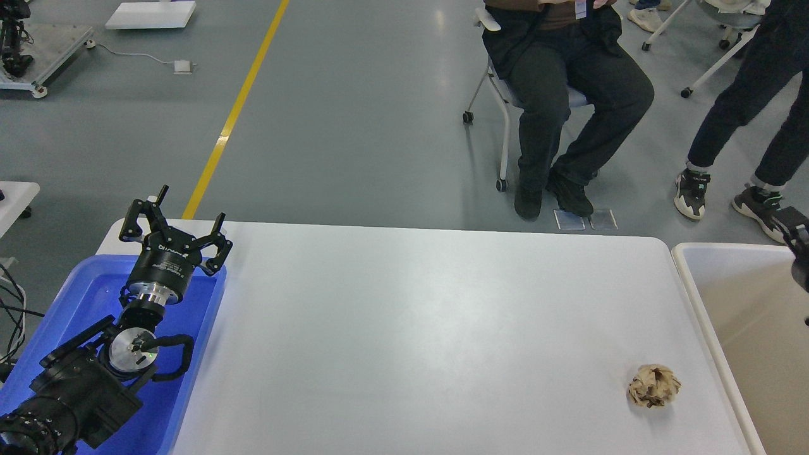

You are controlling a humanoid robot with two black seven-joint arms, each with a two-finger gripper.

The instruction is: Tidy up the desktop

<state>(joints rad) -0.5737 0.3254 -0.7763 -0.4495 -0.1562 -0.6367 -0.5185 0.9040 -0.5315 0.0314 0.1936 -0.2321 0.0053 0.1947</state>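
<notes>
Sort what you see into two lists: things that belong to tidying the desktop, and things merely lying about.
Belonging to the job:
desktop
crumpled brown paper ball on it, near the right edge
beige bin at right
blue tray at left
left tool, open, above the tray

Lying about:
seated person
yellow floor line

Bright, even overhead light; soft glare patch mid table [404,316], faint sheen on floor [354,95] beyond it. Shadows weak. Sharp focus thru-out, slight bend at table's corners.
</notes>
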